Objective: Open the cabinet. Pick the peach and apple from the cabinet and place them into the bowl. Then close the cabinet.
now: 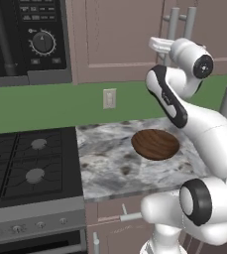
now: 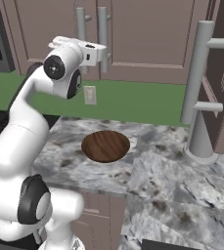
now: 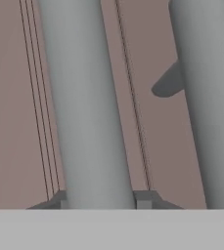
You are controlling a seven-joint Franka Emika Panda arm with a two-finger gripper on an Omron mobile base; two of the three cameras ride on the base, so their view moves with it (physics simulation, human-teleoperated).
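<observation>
Cabinet (image 2: 147, 39) sitting above the counter, mauve-brown, both panelled doors lying flush and shut. Two long grey bar handles running vertically side by side near the door seam: left handle (image 3: 86, 102) and right handle (image 3: 204, 97) in the hand view.

Gripper (image 3: 100, 202) reaching up against the cabinet front, its two fingertips (image 3: 144, 199) pinching the left handle near its lower end, one tip on each side of the bar. Jaws closed on that handle. In the right base view the hand (image 2: 91, 53) is pressing in at handle height.

Peach and apple lying somewhere out of sight.

Bowl (image 1: 155, 144) resting on the marbled grey countertop (image 1: 110, 163), dark wood, wide and shallow, showing nothing inside, below the cabinet.

Farther out: a white wall outlet (image 1: 109, 98) sitting on the green backsplash; a black gas stove (image 1: 28, 166) standing left of the counter; a microwave (image 1: 26, 39) hanging above it.
</observation>
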